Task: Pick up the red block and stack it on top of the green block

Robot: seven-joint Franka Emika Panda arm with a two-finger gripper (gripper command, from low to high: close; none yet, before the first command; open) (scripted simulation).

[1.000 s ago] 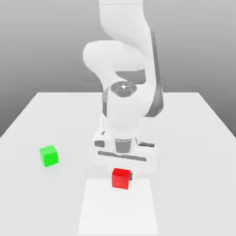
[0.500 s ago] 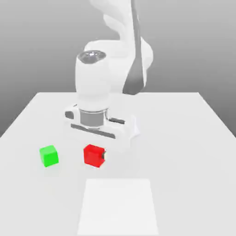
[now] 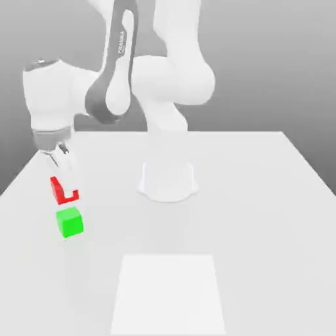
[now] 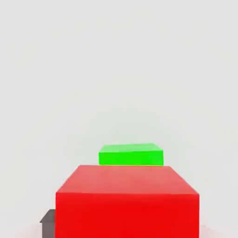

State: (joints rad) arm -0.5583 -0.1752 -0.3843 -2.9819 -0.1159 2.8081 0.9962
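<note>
Near the tabletop's edge on the exterior view's left, the red block [image 3: 63,191] hangs in the air, clamped between the fingers of the gripper [image 3: 64,178], just above the green block [image 3: 69,222] resting on the tabletop [image 3: 262,216].

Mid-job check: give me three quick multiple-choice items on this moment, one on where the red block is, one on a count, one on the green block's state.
1. Where is the red block?
A. In the air just above the green block
B. On the pale square patch
C. Beside the arm's base

2. How many cubes show?
A. One
B. Two
C. Three

3. The green block is
A. lifted
B. resting on the table
C. under a lid

Answers: 1 A, red sits at the gripper, a gap above green. 2 B, one red, one green. 3 B, it rests flat on the table.
</note>
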